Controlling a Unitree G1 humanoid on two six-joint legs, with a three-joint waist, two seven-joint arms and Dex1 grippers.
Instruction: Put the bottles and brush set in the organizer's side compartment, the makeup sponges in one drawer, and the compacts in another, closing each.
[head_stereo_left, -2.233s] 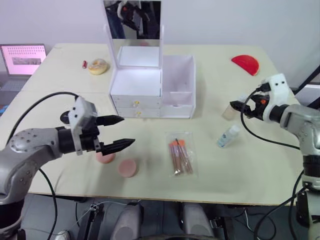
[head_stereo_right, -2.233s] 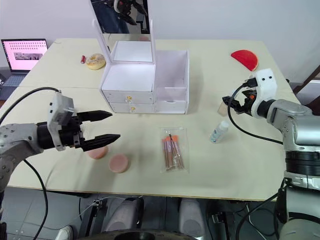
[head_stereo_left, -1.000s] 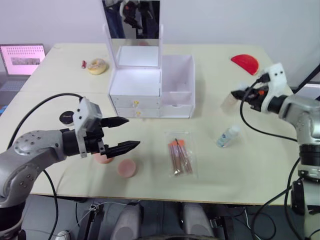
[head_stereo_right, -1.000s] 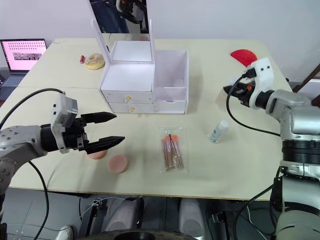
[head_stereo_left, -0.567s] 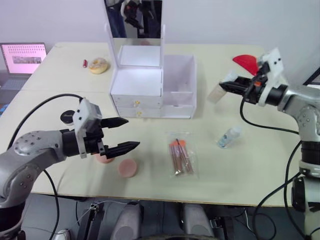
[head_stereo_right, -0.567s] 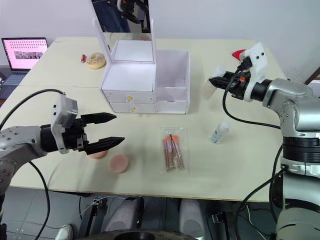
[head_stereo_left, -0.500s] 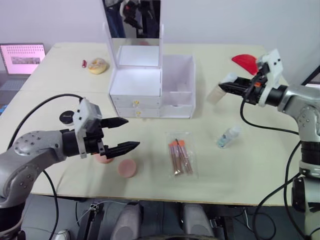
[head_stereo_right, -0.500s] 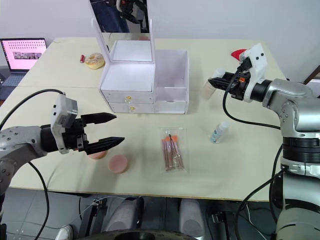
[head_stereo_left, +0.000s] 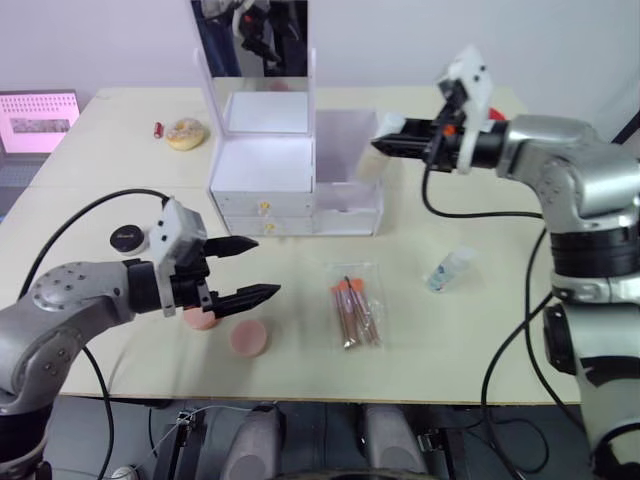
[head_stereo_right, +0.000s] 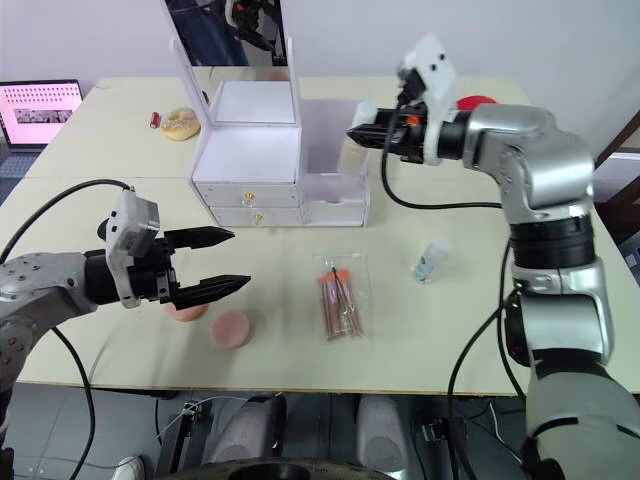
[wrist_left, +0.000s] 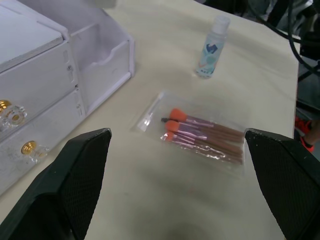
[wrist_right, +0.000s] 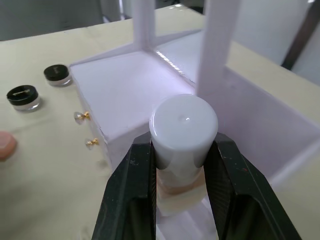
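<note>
My right end effector (wrist_right: 180, 165) is clenched on a white-capped bottle (wrist_right: 183, 131), held over the organizer (head_stereo_left: 262, 180) at the edge of its open side compartment (head_stereo_right: 331, 150). My left end effector (head_stereo_left: 248, 269) hangs with its fingers spread and holding nothing, low over the tabletop (head_stereo_left: 480, 330) just above the two sponges (head_stereo_left: 232, 330). The second bottle (head_stereo_left: 446, 270) lies on the tabletop right of the brush set (head_stereo_left: 354, 316), which sits in its clear sleeve in front of the organizer. Two black compacts (wrist_right: 39, 85) rest on the tabletop on the left of the organizer, and both drawers (head_stereo_left: 262, 217) look shut. The main risk, as I judge it, is letting go too early or off-centre: the bottle could strike the compartment wall, tip and roll off, or drop on top of the drawer unit. My grip sits at the neck just under the cap, so the body could swing or slip if I tilt further. From the wrist I cannot see the bottle's lower end or the compartment floor, so its clearance above the wall is hard to make out.
</note>
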